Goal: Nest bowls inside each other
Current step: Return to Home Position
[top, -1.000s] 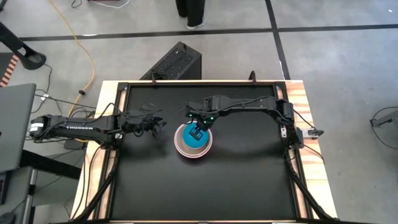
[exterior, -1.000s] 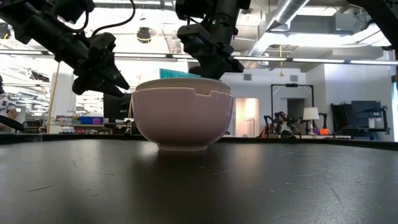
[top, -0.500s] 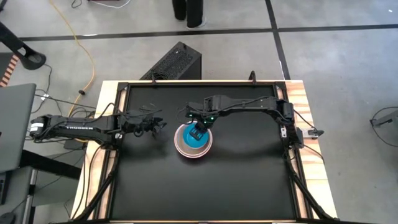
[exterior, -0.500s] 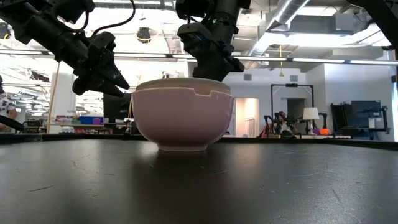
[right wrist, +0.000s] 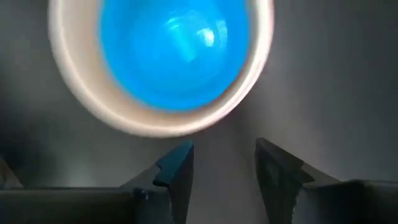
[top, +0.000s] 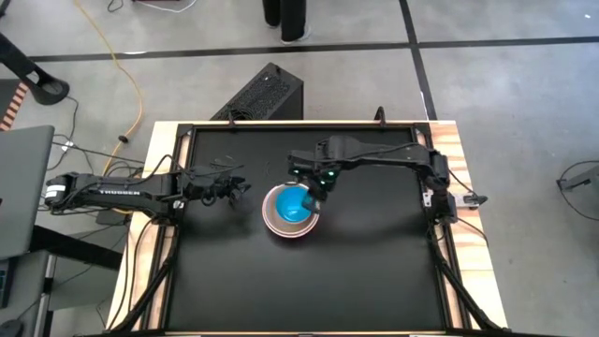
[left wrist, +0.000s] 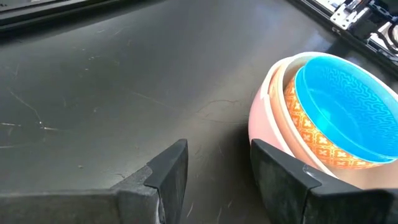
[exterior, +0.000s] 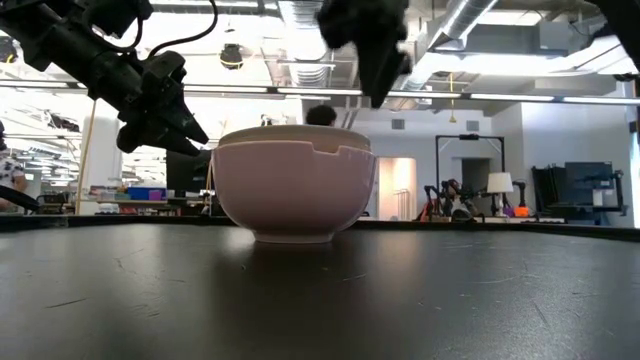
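A stack of nested bowls (top: 291, 232) rests by its foot on the black table, a little beyond the middle. The outer bowl is pale pink (exterior: 293, 190). Inside it sits a plain cream bowl, then an orange bowl with a pale pattern (left wrist: 306, 134), and innermost a bright blue bowl (right wrist: 177, 50). My right gripper (right wrist: 224, 163) hangs open above the stack's right rim, pointing down and holding nothing. My left gripper (left wrist: 217, 168) stands open and low just left of the stack (left wrist: 261, 124), its fingers apart from the pink wall.
A raised black frame (top: 281, 126) borders the table. A dark box (top: 262, 94) stands on the floor beyond the far edge. The near half of the table (top: 299, 290) is bare black surface.
My right gripper has opened and let go of the bright blue bowl. The bowl's rim showed above the stack and has now sunk inside it. The gripper has then risen and drawn toward the table's right and far side, rolling a little.
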You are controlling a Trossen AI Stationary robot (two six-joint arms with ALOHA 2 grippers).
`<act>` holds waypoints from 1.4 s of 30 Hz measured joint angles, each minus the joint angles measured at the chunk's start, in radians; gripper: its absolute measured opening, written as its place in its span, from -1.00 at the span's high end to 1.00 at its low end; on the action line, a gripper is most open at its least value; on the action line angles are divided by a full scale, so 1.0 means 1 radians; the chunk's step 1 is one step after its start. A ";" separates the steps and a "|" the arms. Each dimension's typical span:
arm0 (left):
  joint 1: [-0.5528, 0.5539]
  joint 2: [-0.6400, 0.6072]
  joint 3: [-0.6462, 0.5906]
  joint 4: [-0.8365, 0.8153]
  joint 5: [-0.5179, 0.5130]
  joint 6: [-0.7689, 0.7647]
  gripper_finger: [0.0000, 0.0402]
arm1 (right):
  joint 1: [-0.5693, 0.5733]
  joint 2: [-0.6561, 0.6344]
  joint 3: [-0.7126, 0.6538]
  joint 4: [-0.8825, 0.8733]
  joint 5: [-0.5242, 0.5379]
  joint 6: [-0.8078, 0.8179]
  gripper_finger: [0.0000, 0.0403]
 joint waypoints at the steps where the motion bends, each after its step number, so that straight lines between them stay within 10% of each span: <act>1: 0.000 0.000 0.000 0.000 0.000 0.000 0.18 | 0.007 -0.015 0.000 -0.014 -0.006 -0.029 0.15; 10: 0.000 0.000 0.000 0.015 0.027 -0.007 0.18 | 0.048 -0.264 -0.167 0.147 -0.221 -0.275 0.25; 24: 0.000 0.000 0.000 0.361 0.383 0.243 0.18 | -0.021 -0.978 -1.258 1.097 -0.194 -0.134 0.50; 32: 0.001 0.000 0.000 0.249 0.177 0.304 0.18 | -0.021 -1.039 -1.531 1.450 -0.130 -0.207 0.58; 42: 0.000 -0.048 -0.065 0.491 0.338 0.462 0.18 | -0.023 -1.089 -1.743 1.848 -0.184 -0.202 0.71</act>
